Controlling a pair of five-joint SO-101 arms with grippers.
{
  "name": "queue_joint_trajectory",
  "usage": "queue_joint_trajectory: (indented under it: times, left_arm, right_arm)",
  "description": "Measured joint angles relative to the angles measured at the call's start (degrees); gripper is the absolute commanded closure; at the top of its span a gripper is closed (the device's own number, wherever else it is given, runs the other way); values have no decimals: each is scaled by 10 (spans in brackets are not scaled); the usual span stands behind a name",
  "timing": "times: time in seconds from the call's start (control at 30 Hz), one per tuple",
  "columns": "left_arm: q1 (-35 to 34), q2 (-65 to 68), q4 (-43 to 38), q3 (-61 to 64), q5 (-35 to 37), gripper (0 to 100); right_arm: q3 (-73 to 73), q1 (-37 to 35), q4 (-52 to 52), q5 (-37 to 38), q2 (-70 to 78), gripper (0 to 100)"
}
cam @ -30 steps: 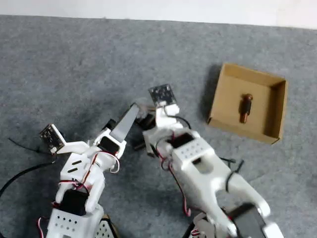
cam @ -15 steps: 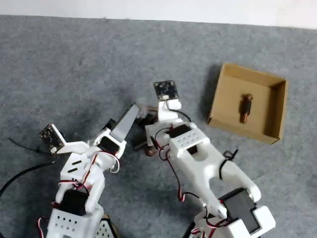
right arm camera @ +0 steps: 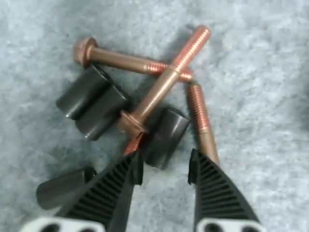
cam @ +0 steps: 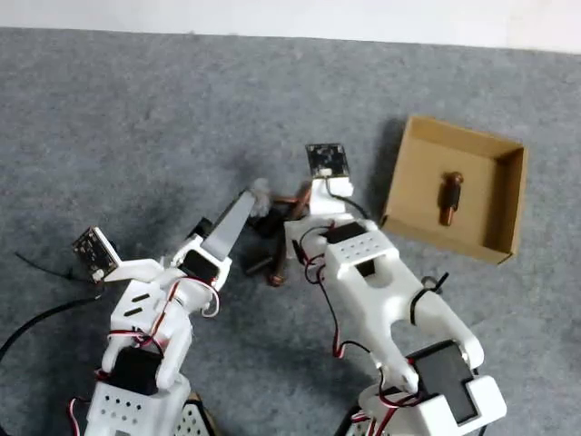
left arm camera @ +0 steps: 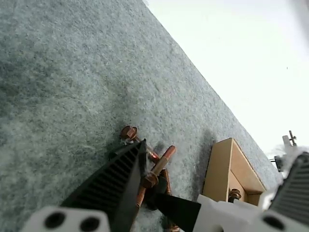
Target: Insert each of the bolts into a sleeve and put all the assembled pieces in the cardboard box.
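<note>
Your right gripper (right arm camera: 165, 157) hangs open, jaws straddling a black sleeve (right arm camera: 166, 130) among the bolts (right arm camera: 159, 92), likely lined up to pinch it. The cardboard box (cam: 413, 195) holds 1 assembled piece (cam: 449, 197).

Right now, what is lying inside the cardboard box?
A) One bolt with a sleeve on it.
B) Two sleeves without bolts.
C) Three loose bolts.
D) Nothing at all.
A: in the high view the cardboard box holds a single bolt with a dark sleeve around its shank, and nothing else lies in it.
</note>
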Motion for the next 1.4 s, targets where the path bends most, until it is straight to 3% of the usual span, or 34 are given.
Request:
queue_joint_trajectory:
  times: [0.23,0.47,1.4]
  left_arm:
    - [0,0,0,0,0,590]
    - [0,0,0,0,0,590]
    - [0,0,0,0,0,590]
  right_arm:
    - [-11,-14,-10,-5,68,863]
    - [-47,-1,-5,-62,104,863]
    - [-100,6,-6,-68,153,864]
